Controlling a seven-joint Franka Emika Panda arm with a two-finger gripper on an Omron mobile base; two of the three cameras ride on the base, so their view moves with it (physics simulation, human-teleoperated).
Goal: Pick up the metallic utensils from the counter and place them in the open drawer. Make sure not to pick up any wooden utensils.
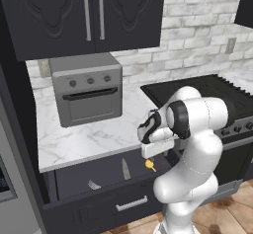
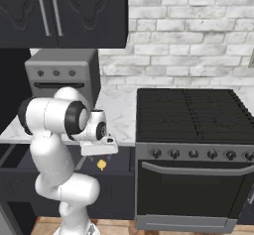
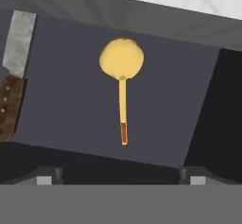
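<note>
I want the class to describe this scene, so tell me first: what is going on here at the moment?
A white robot arm is working over the open drawer beneath the marble counter. Its gripper hangs above the drawer with jaws spread and nothing between them. Directly below it a small yellow round-headed utensil lies on the drawer floor. The knife and the fork lie in the drawer too, further left. A toaster oven stands on the counter.

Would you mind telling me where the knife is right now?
The knife lies inside the open drawer, between the fork on its left and the yellow round-headed utensil on its right.
</note>
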